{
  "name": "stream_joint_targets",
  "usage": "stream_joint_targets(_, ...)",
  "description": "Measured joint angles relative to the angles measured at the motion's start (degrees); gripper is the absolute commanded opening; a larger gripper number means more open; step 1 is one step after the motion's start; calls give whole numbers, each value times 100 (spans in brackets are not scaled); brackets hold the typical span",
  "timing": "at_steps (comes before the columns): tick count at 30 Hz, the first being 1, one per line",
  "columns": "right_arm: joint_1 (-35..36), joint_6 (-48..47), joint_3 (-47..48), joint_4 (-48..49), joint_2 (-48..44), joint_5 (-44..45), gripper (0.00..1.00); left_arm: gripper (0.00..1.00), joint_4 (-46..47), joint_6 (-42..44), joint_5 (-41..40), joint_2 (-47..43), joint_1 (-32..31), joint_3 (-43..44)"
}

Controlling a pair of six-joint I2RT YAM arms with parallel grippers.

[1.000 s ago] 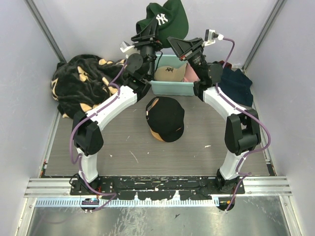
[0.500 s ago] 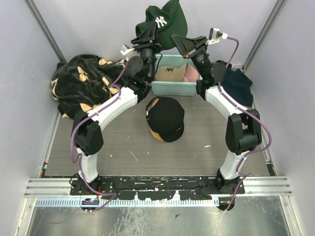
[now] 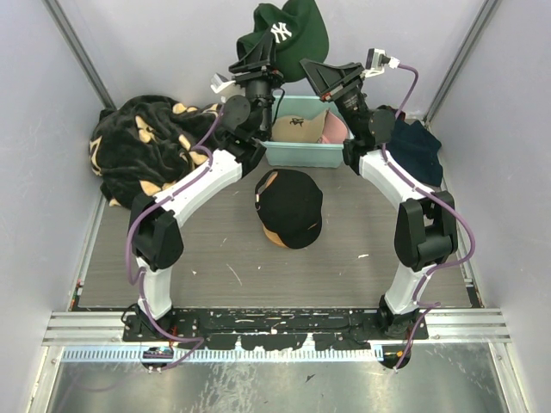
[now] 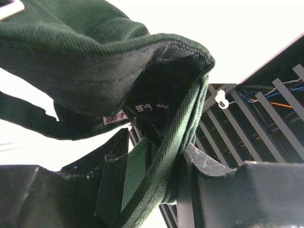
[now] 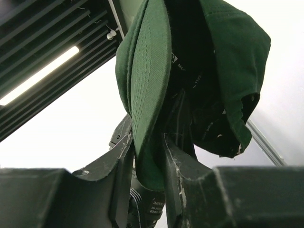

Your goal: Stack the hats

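Seen from the top external camera, a dark green fabric baseball cap [image 3: 291, 30] with a white stitched logo is held raised at the far end of the workspace, above a teal plastic bin [image 3: 300, 156]. It is met from the left by the left gripper [image 3: 265, 57] and from the right by the right gripper [image 3: 312, 68]; how the jaws stand cannot be told from this height. A tan fabric cap [image 3: 291, 129] and a pink fabric cap [image 3: 337, 129] are seen side by side inside the bin. A black fabric cap with tan parts [image 3: 291, 206] lies on the grey wood-grain table [image 3: 198, 245] just in front of the bin. A black blanket with tan flower marks [image 3: 142, 146] is heaped at the left, and a dark navy cloth [image 3: 419, 146] lies at the right.

In the left wrist view, a fold of the green cap's rim [image 4: 95, 57] is pinched between the left gripper's [image 4: 159, 175] jaws, which are closed on the fabric.

In the right wrist view, the curved green brim [image 5: 145, 80] is between the right gripper's [image 5: 147, 156] jaws, which are part open and not yet closed on it, with the crown hanging to the right.
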Motion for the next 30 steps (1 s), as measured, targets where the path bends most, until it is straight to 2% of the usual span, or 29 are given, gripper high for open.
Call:
stream_joint_targets(12, 0, 20, 7, 13, 0, -2, 36, 2, -4, -2, 28, 210, -7, 337)
stream_joint_targets(17, 0, 39, 109, -11, 4, -2, 31, 2, -2, -7, 26, 210, -11, 337)
stream_joint_targets(30, 0, 105, 140, -17, 15, -2, 30, 2, -2, -63, 26, 361, -39, 444)
